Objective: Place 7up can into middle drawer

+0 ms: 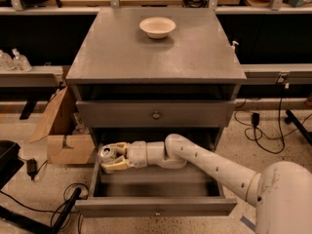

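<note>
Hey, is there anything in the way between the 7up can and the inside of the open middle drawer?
Nothing visible does. The gripper, jaws closed on the 7up can, holds it at the left end of the open middle drawer, with only the drawer's grey tray showing beneath it.
</note>
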